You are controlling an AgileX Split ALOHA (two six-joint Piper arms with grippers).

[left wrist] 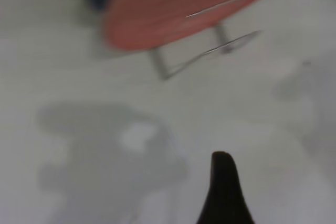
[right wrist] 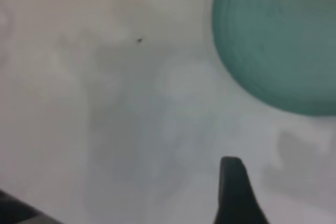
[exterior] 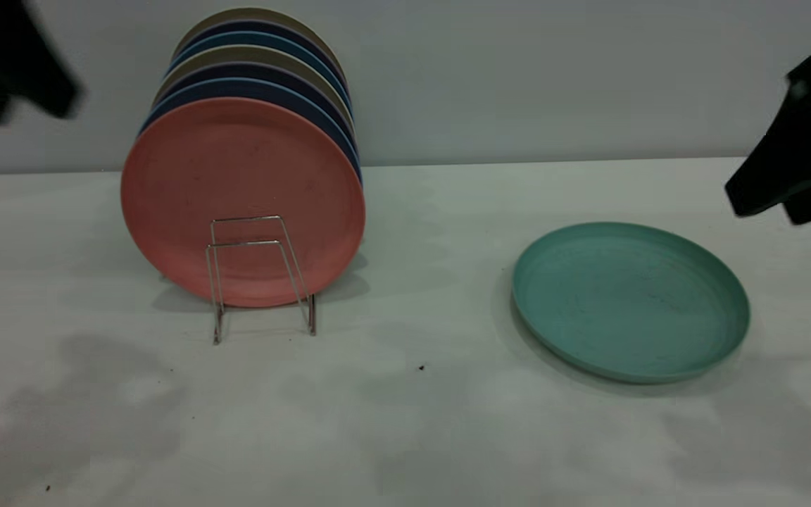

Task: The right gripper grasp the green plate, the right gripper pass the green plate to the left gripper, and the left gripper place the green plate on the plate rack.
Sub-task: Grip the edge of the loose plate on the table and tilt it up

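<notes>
The green plate [exterior: 631,303] lies flat on the white table at the right; it also shows in the right wrist view [right wrist: 278,40]. The right gripper [exterior: 768,208] hovers high in front of the plate, open and empty; one of its fingers [right wrist: 233,187] shows over bare table, apart from the plate. The plate rack [exterior: 261,274] stands at the left, with a salmon-pink plate [exterior: 243,190] upright at its front. The left gripper [exterior: 25,109] hangs high at the far left, open and empty; one of its fingers [left wrist: 223,187] shows, well short of the rack [left wrist: 210,51].
Several dark blue and beige plates [exterior: 258,77] stand upright in the rack behind the pink one [left wrist: 178,9]. The rack's front wire loops hold nothing between them. A grey wall [exterior: 518,70] runs behind the table. A small dark speck [exterior: 421,367] lies mid-table.
</notes>
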